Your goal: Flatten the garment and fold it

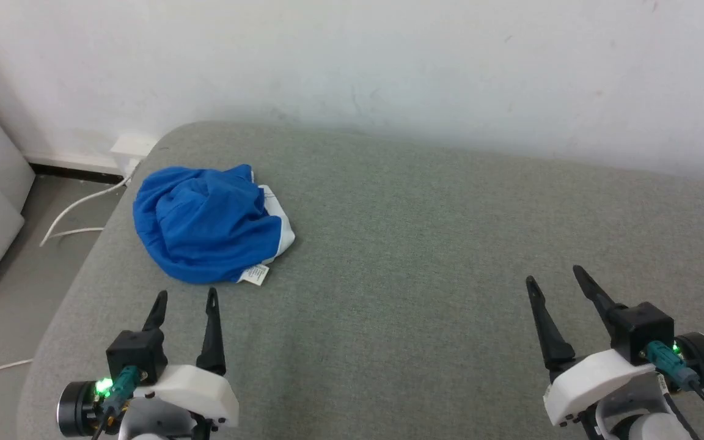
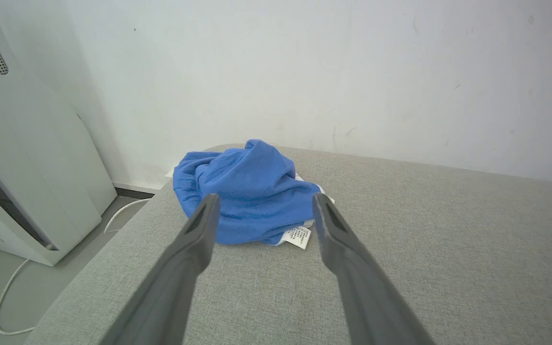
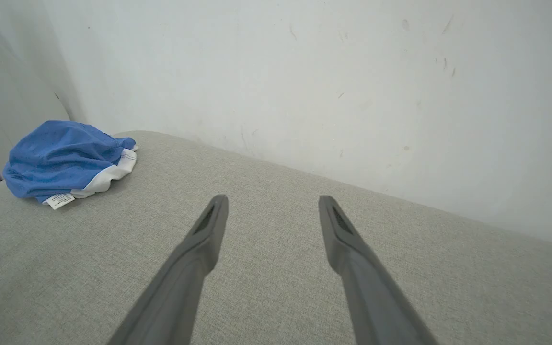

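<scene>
The garment (image 1: 205,224) is a bright blue bundle with a white edge band and a white label, crumpled in a heap near the far left corner of the grey padded surface (image 1: 419,244). My left gripper (image 1: 186,294) stands open just in front of it, a short gap away, fingers pointing at it. In the left wrist view the garment (image 2: 247,191) lies straight ahead beyond the left gripper (image 2: 264,203). My right gripper (image 1: 552,275) is open at the lower right, far from the cloth. The right wrist view has the garment (image 3: 65,160) at far left and the right gripper (image 3: 272,205) holding nothing.
A white wall (image 1: 388,67) runs behind the surface. Left of the surface is bare floor with white cables (image 1: 74,214) and a pale grey appliance (image 2: 22,158). The surface's rounded left edge (image 1: 77,287) passes close to my left gripper.
</scene>
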